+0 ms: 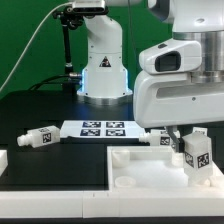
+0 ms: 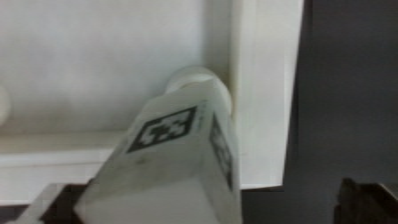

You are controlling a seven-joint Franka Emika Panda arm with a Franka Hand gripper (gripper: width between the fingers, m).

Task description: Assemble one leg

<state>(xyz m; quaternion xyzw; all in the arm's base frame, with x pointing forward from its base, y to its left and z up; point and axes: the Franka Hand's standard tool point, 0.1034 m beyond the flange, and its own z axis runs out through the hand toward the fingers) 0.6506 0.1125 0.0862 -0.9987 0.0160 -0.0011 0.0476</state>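
Observation:
One leg [image 1: 196, 155], a stubby white block with a square tag, stands at the near right corner of the large white tray-shaped part [image 1: 125, 165]. My gripper [image 1: 194, 140] is over it with a finger on each side. In the wrist view the leg [image 2: 175, 140] fills the middle, its far end against the tray part's corner [image 2: 107, 60]. My gripper [image 2: 214, 208] is open. One finger [image 2: 57, 206] lies close against the leg. The other finger [image 2: 368, 202] stands apart from it, with dark table showing between.
The marker board [image 1: 100, 127] lies mid-table before the robot base [image 1: 103, 70]. A second leg [image 1: 40, 137] lies at the exterior view's left, and a third [image 1: 160, 138] beside the board near my gripper. A white piece [image 1: 3, 160] shows at the left edge.

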